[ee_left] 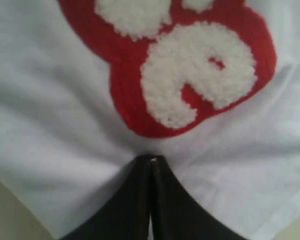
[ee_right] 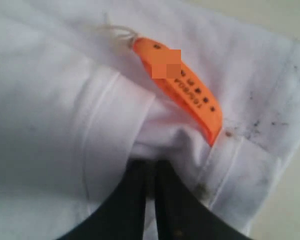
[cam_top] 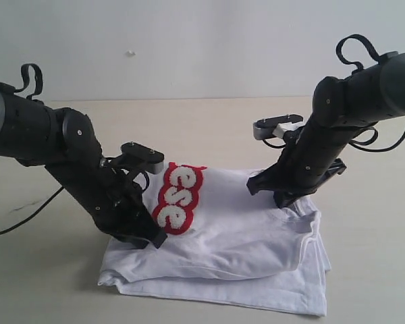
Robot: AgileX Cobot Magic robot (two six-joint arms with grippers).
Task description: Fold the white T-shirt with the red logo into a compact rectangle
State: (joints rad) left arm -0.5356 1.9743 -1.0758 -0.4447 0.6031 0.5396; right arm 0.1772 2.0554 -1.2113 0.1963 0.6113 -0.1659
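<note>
The white T-shirt (cam_top: 236,243) lies partly folded on the table, its upper layer held up between both arms. The red logo (cam_top: 179,196) shows on the left of that layer, a strip of white letters outlined in red (ee_left: 190,70). My left gripper (cam_top: 152,236) is shut on the shirt's cloth (ee_left: 50,150) just beside the logo. At the shirt's right side my right gripper (cam_top: 283,197) is shut on cloth near the collar (ee_right: 115,115). The orange neck tag (ee_right: 185,85) lies just beyond its tips.
The beige table (cam_top: 209,128) surrounds the shirt on all sides. A pale wall (cam_top: 189,40) rises behind it. A dark cable (cam_top: 20,219) trails on the table at the far left.
</note>
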